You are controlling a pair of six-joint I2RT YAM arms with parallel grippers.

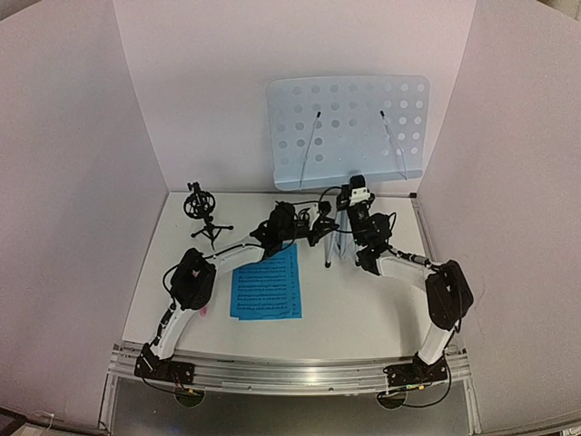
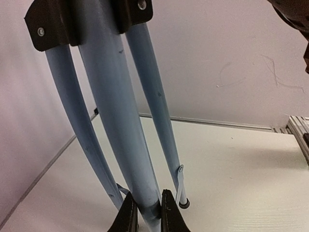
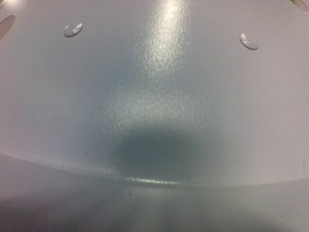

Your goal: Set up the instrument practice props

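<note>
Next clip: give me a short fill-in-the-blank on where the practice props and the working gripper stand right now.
1. The left gripper is shut on the centre pole of the ____.
2. The sheet-music pages lie flat on the ____.
3. In the top view, the black mic holder stands to the ____ of the centre pole.

Missing words: music stand; table; left.

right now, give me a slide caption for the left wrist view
Left jaws grip the music stand's centre pole near its base, tripod legs flanking it.
</note>
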